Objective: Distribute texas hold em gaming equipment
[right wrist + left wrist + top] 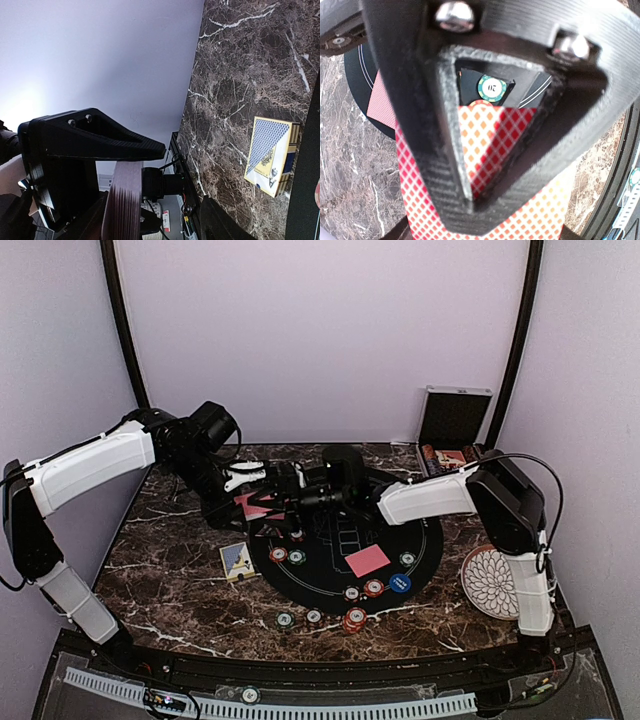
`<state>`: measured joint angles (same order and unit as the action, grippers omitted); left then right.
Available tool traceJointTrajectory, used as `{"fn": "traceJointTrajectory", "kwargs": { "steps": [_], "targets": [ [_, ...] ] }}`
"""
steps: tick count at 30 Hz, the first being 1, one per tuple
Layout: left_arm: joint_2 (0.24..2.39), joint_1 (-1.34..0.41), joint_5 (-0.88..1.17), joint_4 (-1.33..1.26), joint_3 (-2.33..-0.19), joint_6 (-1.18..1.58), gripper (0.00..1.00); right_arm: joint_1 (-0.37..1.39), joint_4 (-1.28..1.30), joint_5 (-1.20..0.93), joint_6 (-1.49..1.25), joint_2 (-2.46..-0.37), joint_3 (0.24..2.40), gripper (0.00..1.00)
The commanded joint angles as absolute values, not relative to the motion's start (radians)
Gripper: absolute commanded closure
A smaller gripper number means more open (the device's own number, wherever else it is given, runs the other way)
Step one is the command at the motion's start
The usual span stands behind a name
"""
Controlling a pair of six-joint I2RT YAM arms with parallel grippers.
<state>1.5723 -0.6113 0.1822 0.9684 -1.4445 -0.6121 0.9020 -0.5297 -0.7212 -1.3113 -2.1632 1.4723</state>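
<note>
Dealing is the step in hand: the left gripper (479,192) is clenched on the deck of red-backed cards (487,132), held over the far left edge of the black round mat (425,540), where one dealt card (367,560) lies among chips (373,588). The right gripper (288,498) sits at the deck's edge, and its wrist view is clear. The next move, I judge, calls for nipping the top card alone and sliding it free

Only one thing can actually be read: a "20" printed on the white centre of a green-rimmed poker chip (492,88), seen in the left wrist view. The print on the blue card box (270,155) and the markings on the black mat (318,575) can't be made out.
</note>
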Motion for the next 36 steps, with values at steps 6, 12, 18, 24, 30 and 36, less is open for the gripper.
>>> {"fn": "traceJointTrajectory", "kwargs": {
  "steps": [6,12,18,24,30,36],
  "targets": [
    [1.534,-0.608,0.187,0.964,-1.451,-0.61,1.0,0.885,-0.506,-0.734,-1.275,-2.076,1.418,0.55],
    [1.534,-0.609,0.186,0.958,-1.439,-0.609,1.0,0.875,-0.454,-0.737,-1.241,-2.031,1.424,0.7],
    [1.536,-0.609,0.184,0.957,-1.441,-0.611,1.0,0.866,-0.434,-0.748,-1.23,-2.014,1.422,0.81],
    [1.538,-0.609,0.184,0.958,-1.442,-0.61,1.0,0.864,-0.431,-0.761,-1.228,-2.005,1.424,0.9],
    [1.542,-0.609,0.181,0.959,-1.443,-0.611,1.0,0.85,-0.449,-0.772,-1.253,-1.987,1.41,0.99],
    [1.542,-0.608,0.178,0.959,-1.443,-0.612,1.0,0.81,-0.444,-0.78,-1.247,-1.949,1.376,1.0]
  ]
}}
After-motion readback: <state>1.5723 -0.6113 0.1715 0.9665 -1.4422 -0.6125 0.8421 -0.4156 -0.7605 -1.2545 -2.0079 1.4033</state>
